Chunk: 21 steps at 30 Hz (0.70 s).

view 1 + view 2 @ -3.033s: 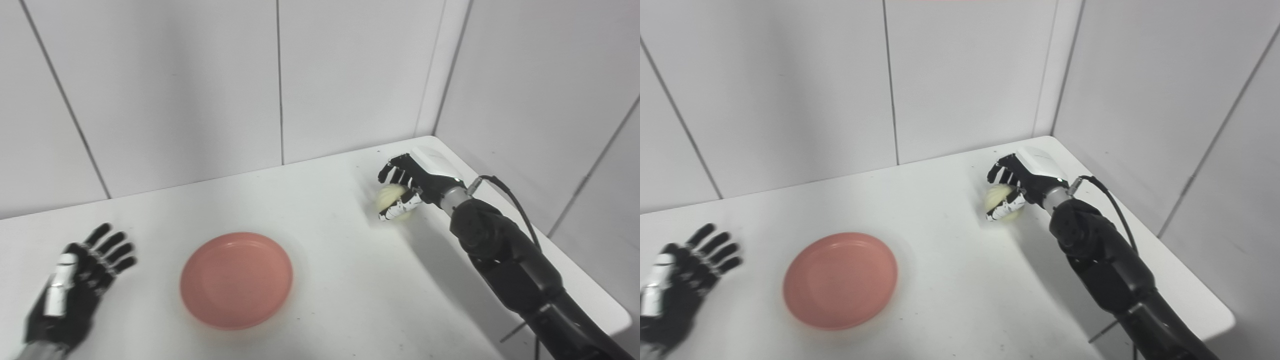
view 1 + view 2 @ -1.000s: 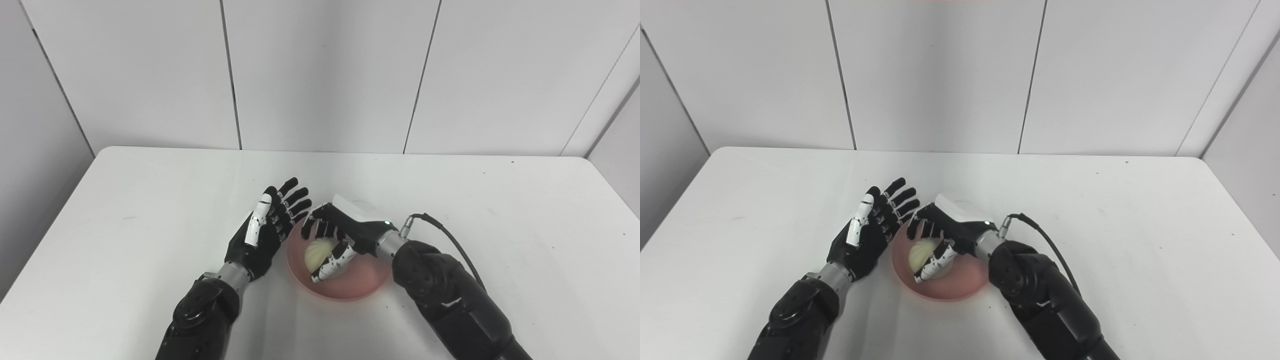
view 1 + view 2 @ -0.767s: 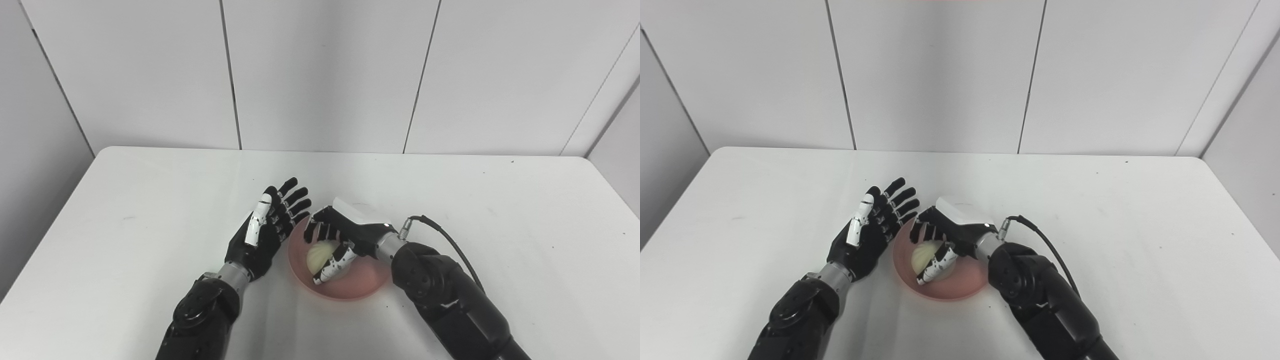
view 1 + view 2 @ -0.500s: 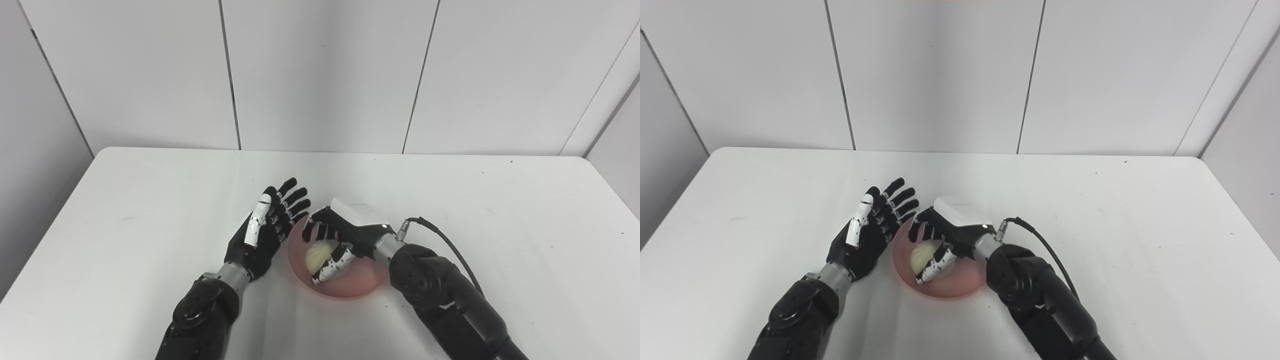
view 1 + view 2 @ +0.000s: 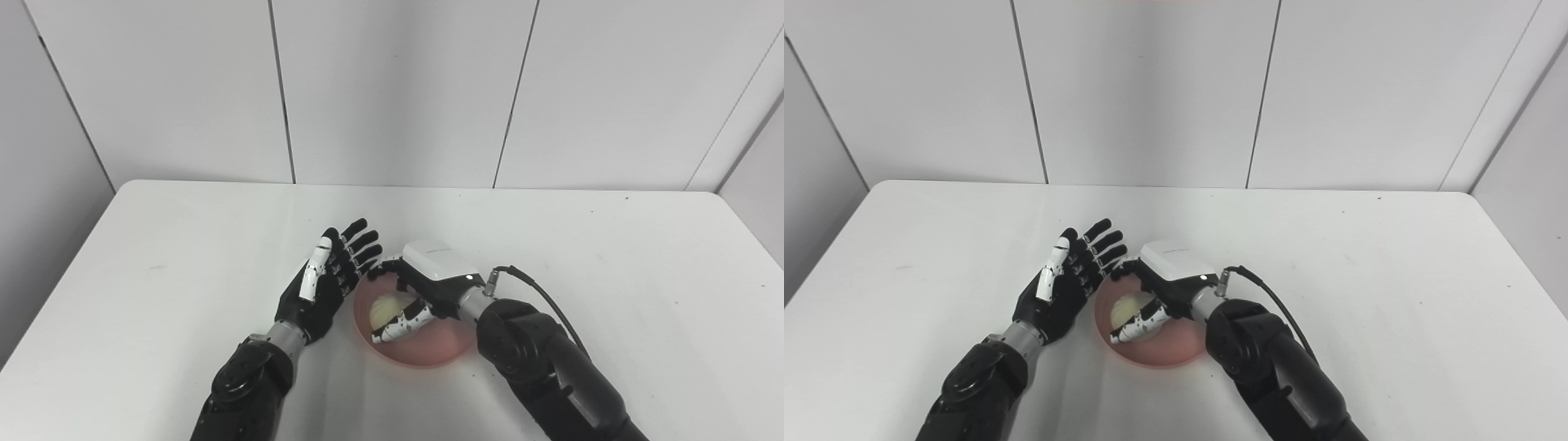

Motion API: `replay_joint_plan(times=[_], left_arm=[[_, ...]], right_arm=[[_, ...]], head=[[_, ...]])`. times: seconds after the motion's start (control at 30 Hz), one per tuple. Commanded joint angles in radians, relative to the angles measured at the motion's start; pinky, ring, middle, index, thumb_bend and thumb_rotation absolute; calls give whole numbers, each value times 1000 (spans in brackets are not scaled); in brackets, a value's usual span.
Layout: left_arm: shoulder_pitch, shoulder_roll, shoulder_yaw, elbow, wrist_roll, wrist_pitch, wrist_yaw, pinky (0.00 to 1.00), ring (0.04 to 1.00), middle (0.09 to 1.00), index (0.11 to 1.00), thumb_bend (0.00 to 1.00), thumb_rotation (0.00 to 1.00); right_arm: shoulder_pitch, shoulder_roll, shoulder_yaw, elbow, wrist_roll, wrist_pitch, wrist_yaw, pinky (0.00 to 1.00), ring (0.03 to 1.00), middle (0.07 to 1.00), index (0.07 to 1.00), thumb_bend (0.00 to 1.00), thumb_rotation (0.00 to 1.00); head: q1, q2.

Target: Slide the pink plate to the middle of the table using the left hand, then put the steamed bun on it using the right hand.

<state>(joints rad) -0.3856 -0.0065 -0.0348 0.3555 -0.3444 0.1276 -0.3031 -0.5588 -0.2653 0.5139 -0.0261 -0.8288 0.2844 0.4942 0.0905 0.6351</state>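
While its palm faces down over the plate, the right hand (image 5: 422,294), black with a white back cover, curls around the pale, round steamed bun (image 5: 387,309): the white-and-black thumb (image 5: 397,329) lies along the near side of the bun and the dark fingers (image 5: 384,271) arch over its far side. The bun sits low in the shallow, round pink plate (image 5: 441,346); whether it rests on the plate's floor or hangs just above it cannot be told. Bun lies in the left half of the plate, partly covered by the hand. A black cable (image 5: 539,294) loops off the right wrist and runs back along the black forearm toward the bottom edge.

Left hand (image 5: 327,282), black with a white strip on the thumb, stands just beside the plate's left rim, palm turned toward the plate, fingers (image 5: 358,236) spread and pointing up and away, holding nothing. Its fingertips come close to the right hand's fingers; contact cannot be made out.

Plate sits near the middle of the plain white table (image 5: 153,245), slightly toward the near edge. White panelled walls (image 5: 398,92) close off the far side.
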Motion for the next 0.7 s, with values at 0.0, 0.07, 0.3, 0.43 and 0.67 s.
replay_joint_plan(times=[0.0, 0.07, 0.3, 0.43, 0.67], left_arm=[[70, 5, -10, 52, 36, 126, 43, 884, 882, 892, 889, 423, 1000], [68, 7, -14, 56, 43, 120, 41, 885, 882, 892, 891, 426, 1000], [62, 11, -15, 75, 52, 101, 37, 890, 887, 900, 905, 436, 1000], [64, 10, -7, 74, 44, 109, 41, 895, 888, 900, 906, 439, 1000], [81, 9, 12, 44, 26, 111, 47, 907, 885, 901, 917, 435, 1000]], right_arm=[[-19, 1, -20, -53, -7, 14, 2, 499, 749, 875, 924, 871, 865], [-16, 4, -31, -67, 0, 18, 7, 509, 762, 889, 942, 889, 903], [-21, 3, -57, -123, -10, 41, 59, 487, 742, 915, 988, 871, 964], [-18, 9, -77, -155, -19, 35, 48, 470, 719, 901, 986, 872, 982], [31, 35, -202, -181, 101, -67, -113, 418, 640, 869, 962, 839, 1000]], head=[[1, 0], [1, 0], [-3, -1], [-10, -3], [-22, -20]])
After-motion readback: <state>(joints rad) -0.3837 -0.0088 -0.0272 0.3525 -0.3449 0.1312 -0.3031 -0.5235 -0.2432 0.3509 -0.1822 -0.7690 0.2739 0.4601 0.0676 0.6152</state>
